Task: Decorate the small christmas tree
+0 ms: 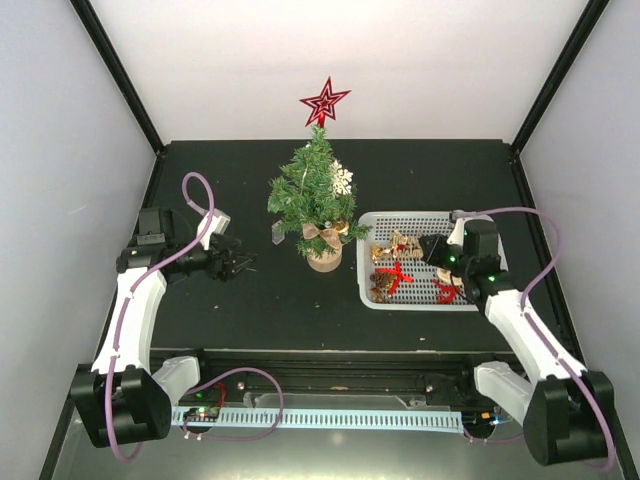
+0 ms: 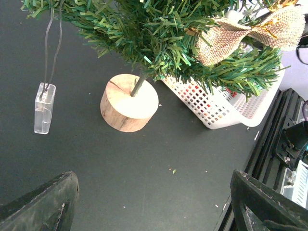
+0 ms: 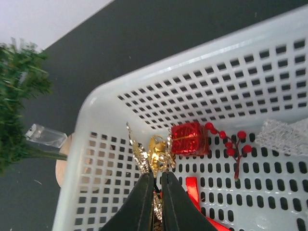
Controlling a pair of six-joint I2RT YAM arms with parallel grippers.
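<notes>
The small christmas tree (image 1: 315, 195) stands at the table's middle back on a round wooden base (image 1: 324, 260), with a red star (image 1: 324, 102) on top, a white snowflake (image 1: 342, 180) and a burlap bow (image 1: 323, 235). In the left wrist view the tree (image 2: 159, 33) and its base (image 2: 129, 102) are close ahead. My left gripper (image 1: 235, 265) is open and empty, left of the tree and low over the table. My right gripper (image 3: 157, 175) is inside the white basket (image 3: 144, 82), shut on a gold glitter ornament (image 3: 161, 154).
The basket (image 1: 420, 217) right of the tree also holds a red gift box (image 3: 189, 138), a red berry sprig (image 3: 231, 144), a red ribbon (image 3: 195, 190) and a clear piece (image 3: 284, 137). A clear plastic box (image 2: 44, 107) on thin wires lies left of the tree base.
</notes>
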